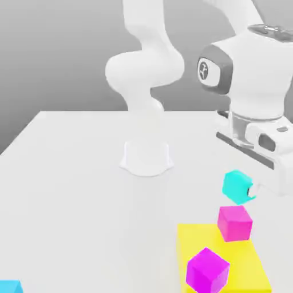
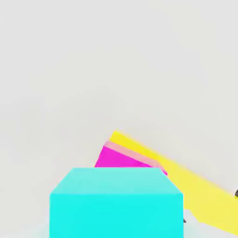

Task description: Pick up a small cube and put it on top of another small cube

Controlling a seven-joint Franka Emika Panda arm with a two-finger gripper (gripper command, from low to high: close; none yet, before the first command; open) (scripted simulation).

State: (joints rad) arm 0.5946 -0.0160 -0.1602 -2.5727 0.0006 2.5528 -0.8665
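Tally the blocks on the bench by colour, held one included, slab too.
Cyan cube, held in the gripper: 1
Hot-pink cube: 1
Purple-magenta cube: 1
Blue block, partly in frame: 1
Yellow slab: 1
Total: 5

- White, smooth-shelled robot arm (image 1: 143, 68): rises from its base left of centre, leaves the exterior view's top edge.
- White wrist with grey trim (image 1: 254, 77): upper right.
- White two-fingered end effector (image 1: 239, 187): right side, below the wrist, closed in a grip.
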